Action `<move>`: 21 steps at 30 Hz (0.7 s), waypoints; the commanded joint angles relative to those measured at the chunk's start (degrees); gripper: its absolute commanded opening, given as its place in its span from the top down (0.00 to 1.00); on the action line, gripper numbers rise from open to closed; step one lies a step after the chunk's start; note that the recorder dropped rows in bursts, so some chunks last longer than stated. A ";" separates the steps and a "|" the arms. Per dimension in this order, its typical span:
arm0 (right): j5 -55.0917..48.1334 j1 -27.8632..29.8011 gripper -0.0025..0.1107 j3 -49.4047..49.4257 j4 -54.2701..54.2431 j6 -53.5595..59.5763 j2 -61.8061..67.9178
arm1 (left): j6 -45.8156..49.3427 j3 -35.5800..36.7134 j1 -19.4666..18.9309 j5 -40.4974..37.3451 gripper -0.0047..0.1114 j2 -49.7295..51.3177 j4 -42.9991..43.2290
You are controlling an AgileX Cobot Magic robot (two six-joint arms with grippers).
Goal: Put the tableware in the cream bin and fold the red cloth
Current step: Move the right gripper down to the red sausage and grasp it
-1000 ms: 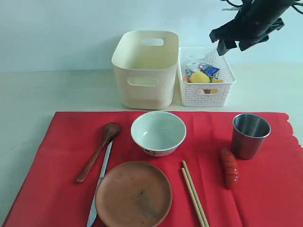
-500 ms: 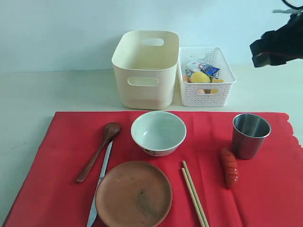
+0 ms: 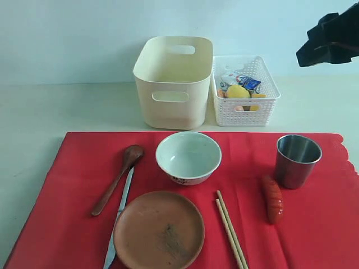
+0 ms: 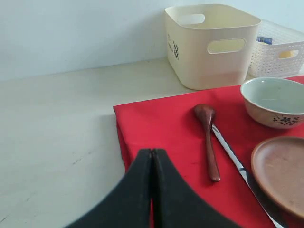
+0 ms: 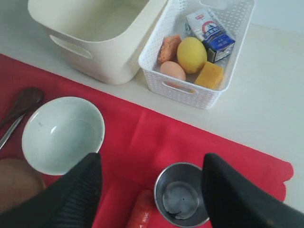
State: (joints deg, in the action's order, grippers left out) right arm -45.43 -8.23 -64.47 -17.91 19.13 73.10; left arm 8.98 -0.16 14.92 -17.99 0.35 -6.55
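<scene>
The red cloth (image 3: 67,185) lies flat on the table. On it are the white bowl (image 3: 188,157), brown plate (image 3: 159,230), wooden spoon (image 3: 118,178), silver knife (image 3: 119,216), chopsticks (image 3: 230,228) and steel cup (image 3: 297,159). The cream bin (image 3: 174,78) stands behind the cloth and looks empty. My left gripper (image 4: 152,152) is shut with nothing in it, well above the table, short of the cloth's near left part. My right gripper (image 5: 151,159) is open and empty, high above the cup (image 5: 183,199) and bowl (image 5: 61,133).
A red sausage (image 3: 273,199) lies on the cloth beside the cup. A white perforated basket (image 3: 245,109) right of the bin holds a lemon (image 5: 191,53), an egg, a carton and other food. My right arm (image 3: 331,42) shows at the exterior view's top right.
My right arm has swung from above the white basket out to the right, then risen slightly. Nothing on the cloth has moved.
</scene>
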 commanded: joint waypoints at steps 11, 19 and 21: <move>-9.72 -5.76 0.45 0.24 0.79 3.66 7.15 | 0.03 0.16 -0.19 0.39 0.96 -0.35 0.04; -17.23 -5.76 0.46 1.15 2.97 -2.01 14.07 | 0.03 0.16 -0.19 0.39 0.96 -0.35 0.04; -16.24 -5.76 0.48 2.96 3.88 -4.06 15.24 | 0.03 0.16 -0.19 0.39 0.96 -0.35 0.04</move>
State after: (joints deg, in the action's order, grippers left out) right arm -61.60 -13.92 -63.40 -15.68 17.90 86.81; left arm 8.98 -0.16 14.92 -17.99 0.35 -6.55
